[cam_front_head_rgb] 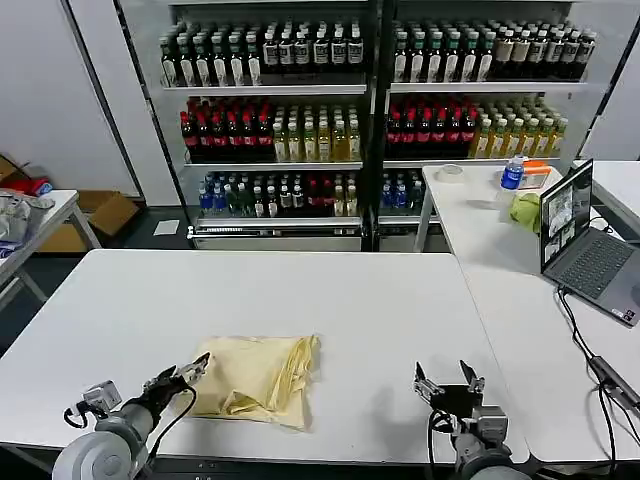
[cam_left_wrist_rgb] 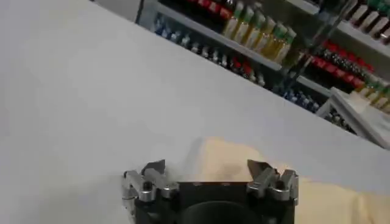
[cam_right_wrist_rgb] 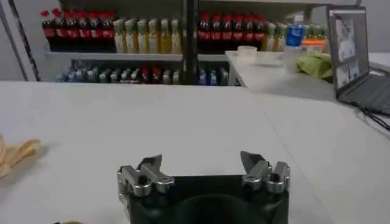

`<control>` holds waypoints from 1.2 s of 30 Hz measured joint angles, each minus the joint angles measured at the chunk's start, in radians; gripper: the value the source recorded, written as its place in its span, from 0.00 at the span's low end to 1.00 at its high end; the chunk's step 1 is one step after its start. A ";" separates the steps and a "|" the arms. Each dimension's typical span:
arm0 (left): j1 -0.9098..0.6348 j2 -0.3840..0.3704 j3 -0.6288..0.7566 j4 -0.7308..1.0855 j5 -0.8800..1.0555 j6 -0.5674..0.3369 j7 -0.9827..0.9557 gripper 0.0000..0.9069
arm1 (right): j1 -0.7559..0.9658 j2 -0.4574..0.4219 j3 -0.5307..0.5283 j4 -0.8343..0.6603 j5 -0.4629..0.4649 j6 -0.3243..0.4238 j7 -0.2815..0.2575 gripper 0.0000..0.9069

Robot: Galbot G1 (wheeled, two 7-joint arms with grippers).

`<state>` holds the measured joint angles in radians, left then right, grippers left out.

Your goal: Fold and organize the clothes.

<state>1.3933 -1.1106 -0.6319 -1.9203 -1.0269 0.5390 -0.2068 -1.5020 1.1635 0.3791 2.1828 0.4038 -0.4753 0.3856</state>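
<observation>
The clothes, one pale cream-yellow T-shirt (cam_front_head_rgb: 258,378), lie folded into a laptop-sized bundle near the front edge of the white table (cam_front_head_rgb: 300,300). My left gripper (cam_front_head_rgb: 185,375) is low at the shirt's left edge, open, with nothing between its fingers; in the left wrist view the shirt (cam_left_wrist_rgb: 244,164) lies just beyond the left gripper (cam_left_wrist_rgb: 207,167). My right gripper (cam_front_head_rgb: 444,379) sits open over bare table to the right of the shirt, well apart from it. In the right wrist view the right gripper (cam_right_wrist_rgb: 201,161) is empty and a shirt edge (cam_right_wrist_rgb: 15,155) shows far off.
A second white table (cam_front_head_rgb: 520,280) adjoins on the right, carrying a laptop (cam_front_head_rgb: 585,245), cables, a lime-green cloth (cam_front_head_rgb: 526,210) and a water bottle (cam_front_head_rgb: 512,172). Shelves of drink bottles (cam_front_head_rgb: 350,110) stand behind. Another table edge (cam_front_head_rgb: 30,235) is at far left.
</observation>
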 measured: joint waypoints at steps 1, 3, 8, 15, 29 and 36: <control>-0.003 -0.001 0.000 0.006 -0.008 0.000 0.004 1.00 | -0.002 -0.001 0.002 0.002 0.000 0.000 0.000 1.00; -0.011 -0.006 0.000 0.017 -0.027 0.001 0.009 1.00 | -0.005 -0.002 0.005 0.007 0.000 0.000 0.000 1.00; -0.019 -0.022 0.005 0.028 -0.064 0.001 0.026 1.00 | -0.014 -0.004 0.012 0.015 0.000 0.000 0.001 1.00; -0.035 -0.052 0.013 0.041 -0.107 0.001 0.044 0.73 | -0.027 -0.003 0.020 0.024 0.000 -0.001 0.002 1.00; -0.053 -0.103 0.008 0.078 -0.149 -0.013 0.060 0.03 | -0.040 0.009 0.032 0.039 0.000 -0.010 0.009 1.00; -0.061 -0.131 -0.015 0.092 -0.182 -0.012 0.066 0.03 | -0.048 0.018 0.034 0.041 -0.005 -0.012 0.011 1.00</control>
<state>1.3323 -1.2414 -0.6471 -1.8284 -1.2087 0.5265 -0.1409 -1.5498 1.1816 0.4128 2.2240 0.3991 -0.4877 0.3968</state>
